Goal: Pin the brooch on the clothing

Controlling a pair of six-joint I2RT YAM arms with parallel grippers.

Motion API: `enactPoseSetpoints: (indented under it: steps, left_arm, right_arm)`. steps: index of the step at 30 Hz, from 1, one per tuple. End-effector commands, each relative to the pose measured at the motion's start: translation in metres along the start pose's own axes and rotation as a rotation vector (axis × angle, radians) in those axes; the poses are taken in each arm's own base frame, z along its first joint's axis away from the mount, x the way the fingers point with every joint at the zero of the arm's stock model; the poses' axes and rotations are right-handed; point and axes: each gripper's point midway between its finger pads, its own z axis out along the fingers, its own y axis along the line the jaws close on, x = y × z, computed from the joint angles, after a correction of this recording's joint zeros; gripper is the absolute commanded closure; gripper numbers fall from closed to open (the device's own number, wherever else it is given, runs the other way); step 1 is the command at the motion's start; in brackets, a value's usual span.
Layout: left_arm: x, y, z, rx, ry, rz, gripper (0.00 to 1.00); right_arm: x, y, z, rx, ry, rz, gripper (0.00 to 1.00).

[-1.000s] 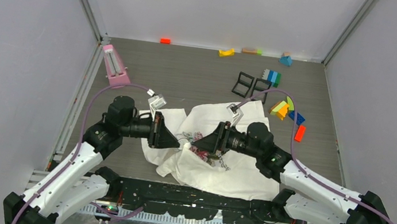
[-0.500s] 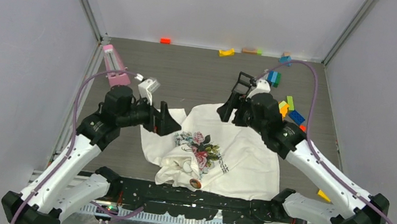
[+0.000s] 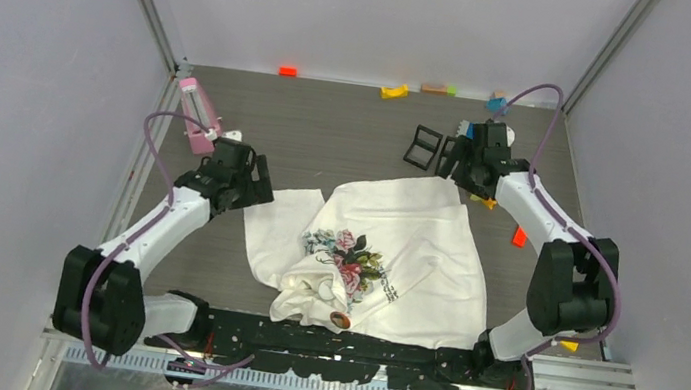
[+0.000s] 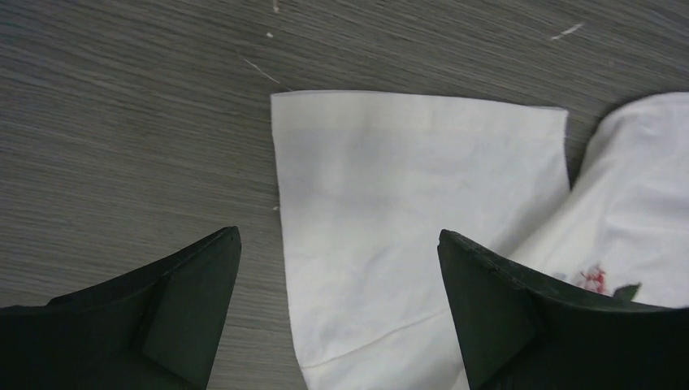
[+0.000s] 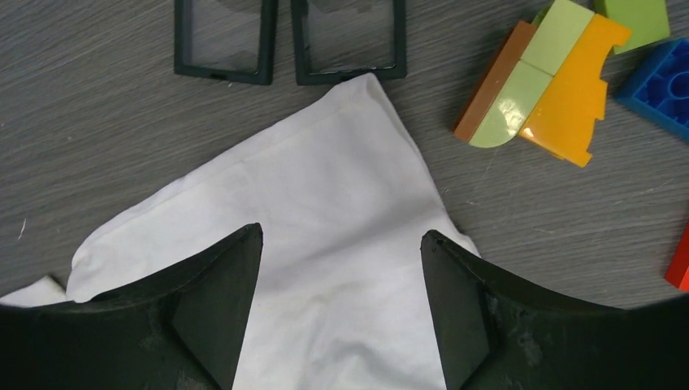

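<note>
Clothing (image 3: 427,248) 1 | black frames (image 5: 226,76) 2 | left gripper (image 4: 337,244), right gripper (image 5: 341,237): jaws spread

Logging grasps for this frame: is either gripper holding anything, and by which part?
Nothing is held: the left gripper and the right gripper are both open, above the T-shirt.

T-shirt (image 3: 426,241) matt cloth, table (image 3: 329,132) matt wood-grain, blocks (image 5: 556,81) smooth glossy plastic, black frames (image 5: 225,45) prob. matt plastic.

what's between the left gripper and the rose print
Only the plain white sleeve of the shirt lies between the left gripper and the rose print, as the top view shows.
</note>
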Motion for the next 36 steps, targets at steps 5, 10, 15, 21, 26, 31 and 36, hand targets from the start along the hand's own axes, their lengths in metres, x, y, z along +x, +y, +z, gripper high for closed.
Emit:
enactPoseSetpoints:
  steps: [5,10,15,21,26,31,36]
  left_arm:
    - [-0.011,0.02,0.043,-0.152,-0.018,-0.015,0.14]
    - [-0.005,0.019,0.063,-0.167,0.026,-0.012,0.15]
    - [-0.002,0.02,0.076,-0.188,0.051,-0.012,0.15]
    - [0.004,0.02,0.087,-0.195,0.079,-0.002,0.3]
    - [0.005,0.024,0.09,-0.219,0.085,0.005,0.34]
    - [0.01,0.026,0.095,-0.231,0.108,0.014,0.37]
    - [0.016,0.029,0.1,-0.235,0.12,-0.003,0.45]
  right_arm:
    - [-0.039,-0.012,0.03,-0.013,-0.048,0.083,0.24]
    - [-0.032,-0.026,0.052,0.052,-0.008,0.049,0.25]
    - [-0.022,-0.027,0.066,0.054,0.033,0.03,0.27]
    - [-0.017,-0.027,0.073,0.051,0.056,0.026,0.29]
    - [-0.016,-0.029,0.079,0.058,0.065,0.022,0.3]
    - [-0.012,-0.031,0.087,0.069,0.078,0.011,0.31]
    - [-0.006,-0.03,0.094,0.058,0.103,0.004,0.31]
